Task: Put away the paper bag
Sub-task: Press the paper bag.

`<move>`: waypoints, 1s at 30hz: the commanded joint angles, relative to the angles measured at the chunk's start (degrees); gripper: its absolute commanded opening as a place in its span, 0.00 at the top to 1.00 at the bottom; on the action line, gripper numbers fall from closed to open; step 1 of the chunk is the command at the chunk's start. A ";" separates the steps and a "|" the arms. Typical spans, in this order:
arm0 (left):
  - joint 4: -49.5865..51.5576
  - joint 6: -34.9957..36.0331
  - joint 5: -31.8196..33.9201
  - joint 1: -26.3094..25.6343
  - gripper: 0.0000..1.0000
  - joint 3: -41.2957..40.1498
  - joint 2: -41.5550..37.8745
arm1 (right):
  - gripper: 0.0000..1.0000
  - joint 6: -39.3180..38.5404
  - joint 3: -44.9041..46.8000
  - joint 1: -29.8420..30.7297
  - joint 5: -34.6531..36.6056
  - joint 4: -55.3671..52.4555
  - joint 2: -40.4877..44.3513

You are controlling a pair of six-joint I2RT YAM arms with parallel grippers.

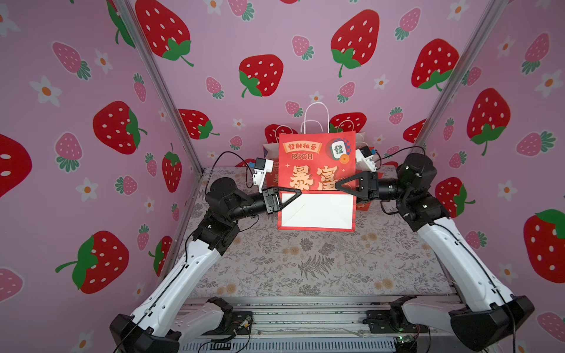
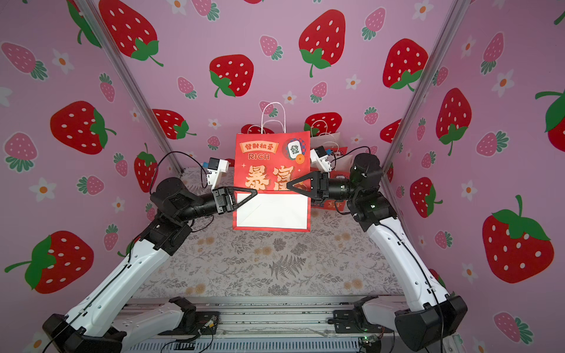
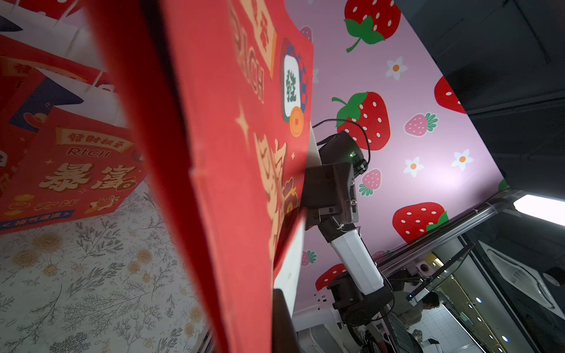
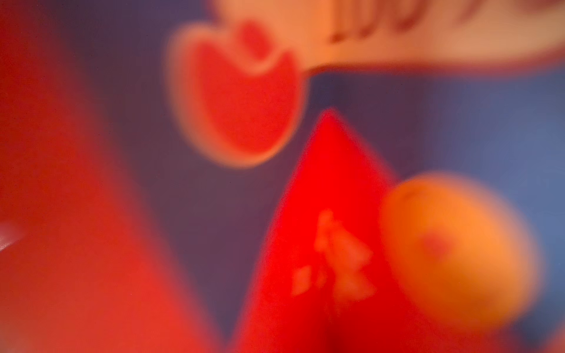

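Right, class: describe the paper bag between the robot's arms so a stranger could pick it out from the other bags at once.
Look to the far end of the flowered table, by the strawberry wall. Between the left gripper and right gripper is a flat red paper bag. Unlike the bags behind, its white base is folded flat, facing you.

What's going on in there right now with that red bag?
The left gripper is shut on the left edge of the flattened red paper bag, holding it upright, print facing the top cameras, at the back of the floral table. The right gripper sits at the bag's opposite edge; whether it grips is unclear. Similar bags stand behind it.
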State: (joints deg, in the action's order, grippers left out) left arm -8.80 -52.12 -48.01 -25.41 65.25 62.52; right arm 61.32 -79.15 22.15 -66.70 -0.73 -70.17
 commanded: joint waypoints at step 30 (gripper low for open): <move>-0.98 0.51 1.05 -0.17 0.65 4.08 1.00 | 0.93 -22.23 -3.90 6.19 14.17 -20.75 3.28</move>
State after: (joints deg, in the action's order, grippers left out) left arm -8.58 -52.01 -46.92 -25.41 65.87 62.76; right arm 41.45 -81.47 27.66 -52.64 -18.83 -66.87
